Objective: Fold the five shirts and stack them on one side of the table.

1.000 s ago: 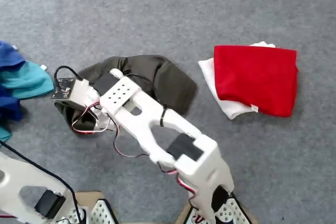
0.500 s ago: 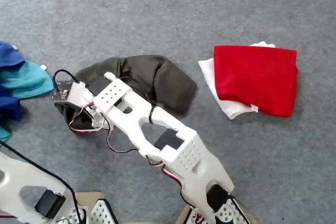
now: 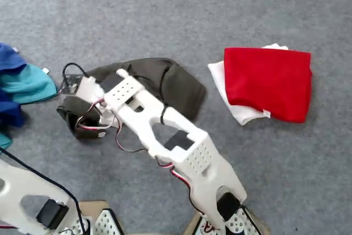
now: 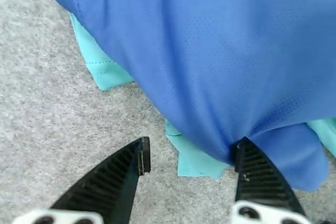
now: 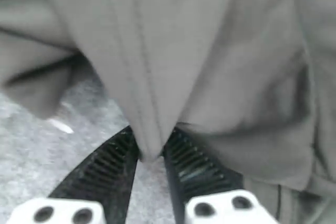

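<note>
A dark olive shirt [image 3: 165, 81] lies crumpled in the middle of the table. My right gripper [image 5: 150, 148] is shut on a fold of the olive shirt [image 5: 157, 66] at its left end, under the white wrist [image 3: 91, 92]. A folded red shirt [image 3: 267, 81] rests on a folded white shirt [image 3: 234, 105] at the right. A blue shirt [image 4: 220, 51] and a teal shirt [image 4: 100, 61] lie heaped at the table's left edge. My left gripper [image 4: 191, 150] hangs open just above them, one finger touching the blue cloth.
The grey felt table [image 3: 165, 20] has free room along its far side and at the front right. The heaped blue and teal cloth [image 3: 22, 83] sits close to the olive shirt's left end. Both arm bases [image 3: 220, 218] stand at the front edge.
The right arm's wrist has shifted slightly toward the far side, leaving the olive shirt's left edge in place; its elbow has swung lower. The red and white stack has not moved.
</note>
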